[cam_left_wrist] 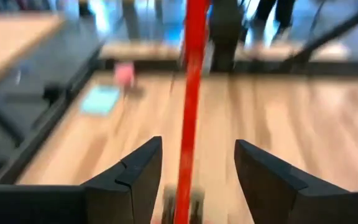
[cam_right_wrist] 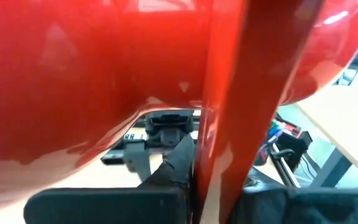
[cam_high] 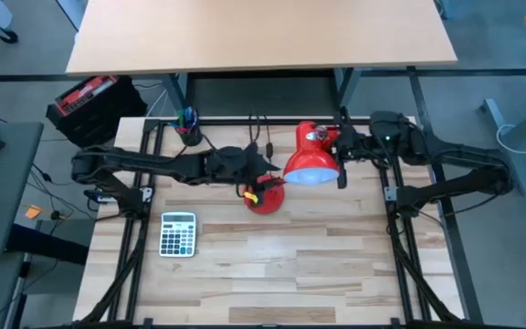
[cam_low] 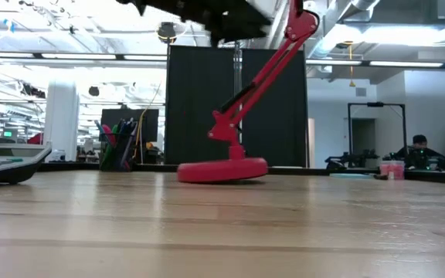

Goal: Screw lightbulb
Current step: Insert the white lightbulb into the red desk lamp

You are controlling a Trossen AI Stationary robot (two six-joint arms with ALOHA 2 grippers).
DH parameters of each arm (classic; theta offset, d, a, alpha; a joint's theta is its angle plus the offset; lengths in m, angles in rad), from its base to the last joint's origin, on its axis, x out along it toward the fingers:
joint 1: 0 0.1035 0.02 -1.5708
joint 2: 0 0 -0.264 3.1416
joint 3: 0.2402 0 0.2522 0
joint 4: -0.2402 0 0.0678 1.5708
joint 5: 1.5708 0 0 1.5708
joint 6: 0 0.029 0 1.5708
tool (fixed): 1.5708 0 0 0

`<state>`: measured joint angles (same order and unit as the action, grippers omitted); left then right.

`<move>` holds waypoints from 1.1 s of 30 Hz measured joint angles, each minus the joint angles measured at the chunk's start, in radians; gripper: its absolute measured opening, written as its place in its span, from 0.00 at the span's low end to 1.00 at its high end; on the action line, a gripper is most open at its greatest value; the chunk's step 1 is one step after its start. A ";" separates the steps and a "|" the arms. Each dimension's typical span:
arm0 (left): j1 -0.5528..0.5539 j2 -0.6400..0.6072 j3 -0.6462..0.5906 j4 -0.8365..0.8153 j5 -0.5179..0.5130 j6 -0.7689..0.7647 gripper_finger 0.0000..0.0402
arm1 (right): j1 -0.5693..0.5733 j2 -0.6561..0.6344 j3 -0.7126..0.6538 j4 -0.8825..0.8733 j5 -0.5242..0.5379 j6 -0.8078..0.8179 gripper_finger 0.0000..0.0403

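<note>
Wood tabletop (cam_high: 272, 265) carries red lamp (cam_high: 310, 163).

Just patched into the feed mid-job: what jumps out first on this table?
The red desk lamp dominates mid-table: its cone shade faces up, showing a pale interior, above its round red base. The right gripper is shut on the lamp beside the shade; the left gripper stands part open, short of the lamp's red arm.

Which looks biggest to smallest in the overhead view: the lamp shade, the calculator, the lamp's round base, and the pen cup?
1. lamp shade
2. calculator and lamp base: these look alike in area, and the base is partly hidden by the left arm, so no ranking between them
3. pen cup
</note>
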<state>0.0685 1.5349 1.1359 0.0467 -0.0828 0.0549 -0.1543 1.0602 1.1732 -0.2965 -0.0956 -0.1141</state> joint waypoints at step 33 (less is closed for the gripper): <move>0.026 0.272 -0.403 0.365 -0.056 -0.214 0.23 | -0.034 0.115 0.006 -0.140 0.033 0.101 0.09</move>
<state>0.0943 1.8070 0.7326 0.4121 -0.1392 -0.1591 -0.1882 1.1755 1.1794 -0.4364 -0.0627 -0.0134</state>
